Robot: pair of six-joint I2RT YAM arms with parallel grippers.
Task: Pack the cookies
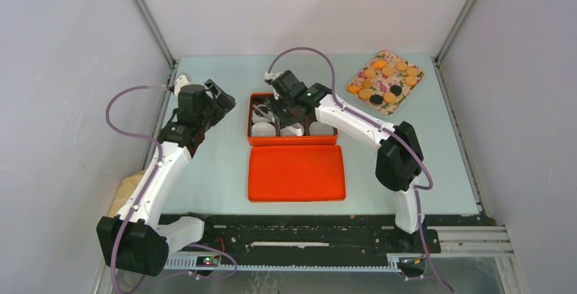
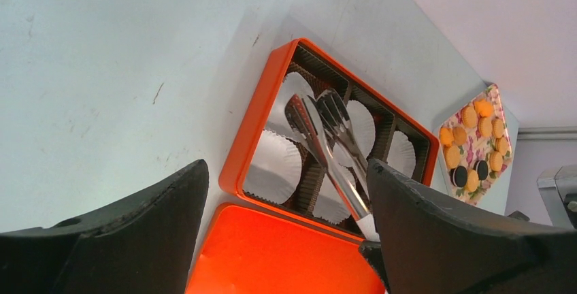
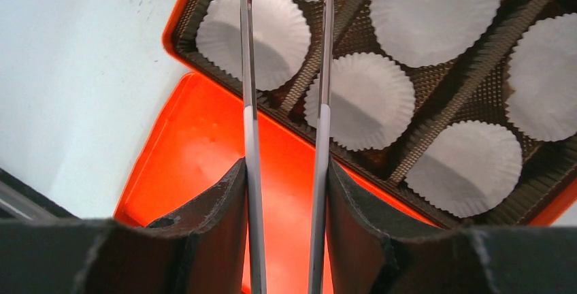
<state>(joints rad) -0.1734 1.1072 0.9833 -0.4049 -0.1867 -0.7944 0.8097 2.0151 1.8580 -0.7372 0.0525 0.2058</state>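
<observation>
Right gripper clamped on metal tongs above the orange box; cookies at the table's far right corner.

My right fingers press the two tong handles from outside, and the blades reach out, slightly apart, over the box's white paper liners. A dark sliver sits between the tips at the edge of my right wrist view, and I cannot tell what it is. My left gripper hangs wide open with nothing in it, above the table toward its left edge, near the box. The orange lid lies flat just beside the box's near side. The cookies I can see, orange-golden and a few dark, lie on a floral tray, one corner of it close to the box.
</observation>
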